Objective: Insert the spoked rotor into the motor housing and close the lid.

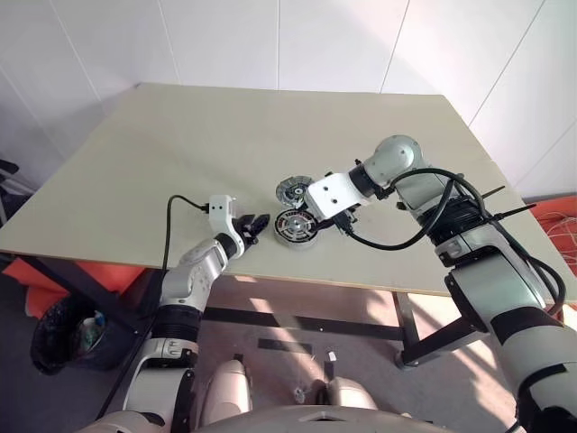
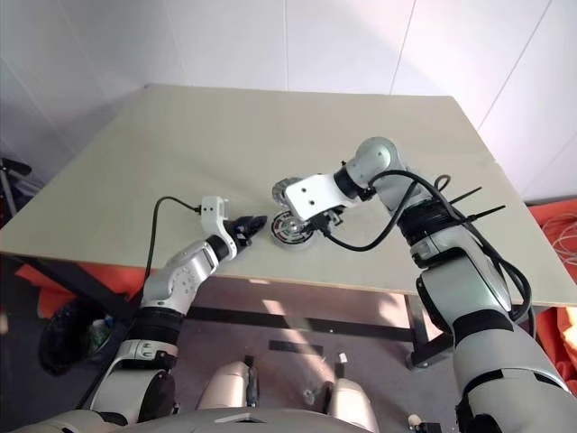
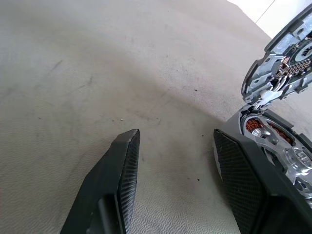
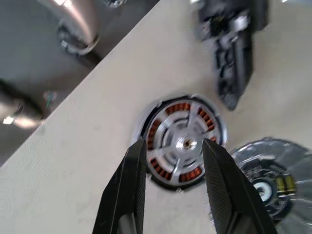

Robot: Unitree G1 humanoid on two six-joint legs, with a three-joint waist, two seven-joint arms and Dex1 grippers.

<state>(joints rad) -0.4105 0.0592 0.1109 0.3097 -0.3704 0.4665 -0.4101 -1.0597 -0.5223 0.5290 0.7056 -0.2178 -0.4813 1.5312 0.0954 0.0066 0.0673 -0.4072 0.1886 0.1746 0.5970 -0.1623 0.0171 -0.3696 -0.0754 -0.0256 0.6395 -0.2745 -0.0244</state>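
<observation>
The motor housing [image 4: 181, 141] lies near the table's front edge, its coppery windings showing. The spoked rotor [image 4: 187, 143] sits inside it, silvery spokes and hub up. The grey finned lid [image 4: 267, 176] stands tilted up off the table, joined to the housing's back rim. Directly above the housing my right gripper [image 4: 174, 143] hangs open, pointing down, with nothing between its fingers. My left gripper [image 1: 260, 224] stands open and low on the table just left of the housing [image 3: 273, 141], one finger [image 3: 243, 185] close beside it and nothing held.
The beige table [image 1: 180, 153] has wide free room to the back and left. Its front edge [image 1: 108, 262] runs just below the work spot. A black cable [image 1: 176, 212] loops off my left wrist. Orange material [image 1: 81, 275] lies under the table.
</observation>
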